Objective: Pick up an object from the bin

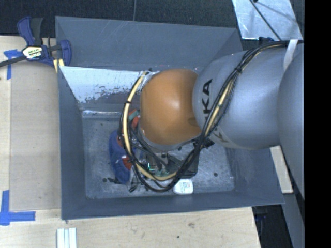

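Note:
My gripper (154, 164) is low in the bin, near the middle of the floor, under the arm's wrist. A crumpled blue thing (116, 159) with a small red patch lies just left of it, touching or nearly touching the gripper's body. A small white rounded thing (183, 187) sits on the floor by the front wall, just right of the gripper. A flat black thing (189, 163) lies partly under the gripper's right side.
The arm and its orange cover hang over the back and right of the bin and hide what lies beneath. Bare grey floor shows at the front left and the far right corner.

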